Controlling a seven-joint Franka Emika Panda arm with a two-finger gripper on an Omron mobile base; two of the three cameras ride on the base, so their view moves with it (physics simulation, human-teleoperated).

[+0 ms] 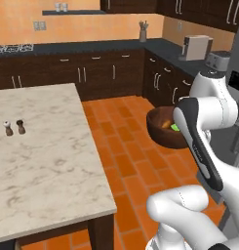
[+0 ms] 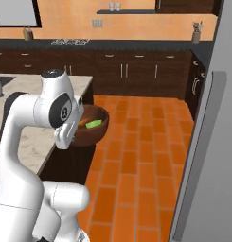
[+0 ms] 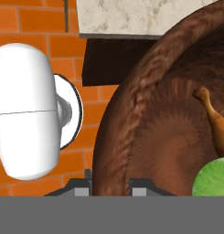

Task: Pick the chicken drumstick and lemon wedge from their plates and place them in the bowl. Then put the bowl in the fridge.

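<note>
Your bowl (image 1: 162, 128) is off the island and up in the air, hanging over the orange brick floor (image 1: 126, 161) between the marble island (image 1: 43, 156) and the grey fridge (image 2: 207, 156) at the right edge of the right base view. In the hand view you see the gripper (image 3: 110, 185) with its two dark fingertips standing either side of the thick brown rim, one outside the wall and one inside, so the jaws are clamped on the bowl's rim. Inside it, the chicken drumstick (image 3: 216, 123) lies with its thin bone end pointing toward the wall of the bowl, and the lemon wedge (image 3: 213, 179) sits just beside it, low against the inner wall. From the right base view you catch both of them in there too, an orange sliver and a green one side by side (image 2: 93, 124). The bowl rides roughly level, close to the island's near corner but not resting on it. On the island top, well away toward its left edge, the salt and pepper shakers (image 1: 14, 127) stand upright as a pair. Along the far wall the dark cabinets (image 1: 91, 71) run under the counter, with a toaster (image 1: 217, 59) on the right-hand run.
</note>
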